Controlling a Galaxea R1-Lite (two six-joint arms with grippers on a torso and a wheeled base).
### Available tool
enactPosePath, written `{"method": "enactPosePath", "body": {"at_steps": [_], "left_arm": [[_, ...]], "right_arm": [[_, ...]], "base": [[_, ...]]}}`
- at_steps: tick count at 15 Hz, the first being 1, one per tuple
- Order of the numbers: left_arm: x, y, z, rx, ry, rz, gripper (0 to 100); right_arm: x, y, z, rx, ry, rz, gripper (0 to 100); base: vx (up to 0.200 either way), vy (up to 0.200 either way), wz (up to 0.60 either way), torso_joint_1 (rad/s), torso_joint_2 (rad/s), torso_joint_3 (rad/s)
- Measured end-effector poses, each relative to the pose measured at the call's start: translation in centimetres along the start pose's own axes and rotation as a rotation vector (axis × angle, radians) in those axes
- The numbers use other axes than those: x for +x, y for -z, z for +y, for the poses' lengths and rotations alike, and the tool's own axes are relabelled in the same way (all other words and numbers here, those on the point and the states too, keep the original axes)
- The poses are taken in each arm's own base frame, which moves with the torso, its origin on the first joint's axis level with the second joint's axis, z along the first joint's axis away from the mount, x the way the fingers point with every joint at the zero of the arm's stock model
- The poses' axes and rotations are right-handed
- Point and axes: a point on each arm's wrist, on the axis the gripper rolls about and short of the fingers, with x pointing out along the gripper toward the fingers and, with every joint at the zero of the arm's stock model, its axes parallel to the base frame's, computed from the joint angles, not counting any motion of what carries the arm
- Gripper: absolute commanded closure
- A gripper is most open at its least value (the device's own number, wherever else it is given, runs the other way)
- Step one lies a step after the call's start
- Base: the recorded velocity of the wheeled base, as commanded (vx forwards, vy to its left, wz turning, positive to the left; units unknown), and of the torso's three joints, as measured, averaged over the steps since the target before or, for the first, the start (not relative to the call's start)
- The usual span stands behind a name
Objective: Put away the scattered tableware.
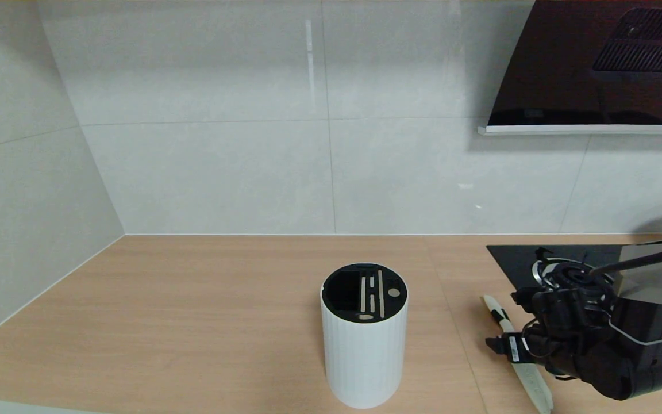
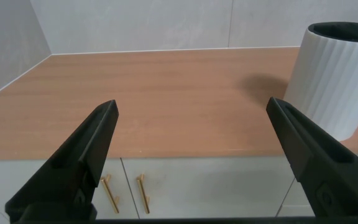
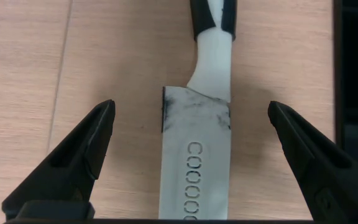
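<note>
While the right end effector (image 3: 190, 115) is hovering released, straddling the knife (image 3: 196, 149) lying flat on the counter (image 1: 193, 310), the thin white blade is likely handling as stiff, brittle and slippery, so the handle (image 3: 211, 18) is offering the safer hold. The hob (image 1: 515, 261) is crowding the knife's far side. The slotted holder (image 1: 364, 345) is standing well apart. The left end effector (image 2: 191, 118) is hanging released near it.

holder (image 1: 364, 345) mid-counter (image 1: 193, 299) | knife (image 1: 532, 382) right of holder | hob (image 1: 515, 261) behind knife
</note>
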Motion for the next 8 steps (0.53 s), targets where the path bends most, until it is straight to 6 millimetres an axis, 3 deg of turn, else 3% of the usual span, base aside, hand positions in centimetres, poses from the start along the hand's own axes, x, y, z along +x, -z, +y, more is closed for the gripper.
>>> {"method": "enactPosePath", "body": {"at_steps": [6, 7, 8], "left_arm": [[0.0, 0.0, 0.0, 0.0, 0.0, 0.0, 0], [0.0, 0.0, 0.0, 0.0, 0.0, 0.0, 0], [0.0, 0.0, 0.0, 0.0, 0.0, 0.0, 0]], "right_arm": [[0.37, 0.24, 0.03, -0.003, 0.017, 0.006, 0], [0.44, 0.32, 0.05, -0.004, 0.02, 0.009, 100], [0.5, 0.34, 0.05, -0.005, 0.022, 0.01, 100]], "base": [[0.0, 0.0, 0.0, 0.0, 0.0, 0.0], [0.0, 0.0, 0.0, 0.0, 0.0, 0.0], [0.0, 0.0, 0.0, 0.0, 0.0, 0.0]]}}
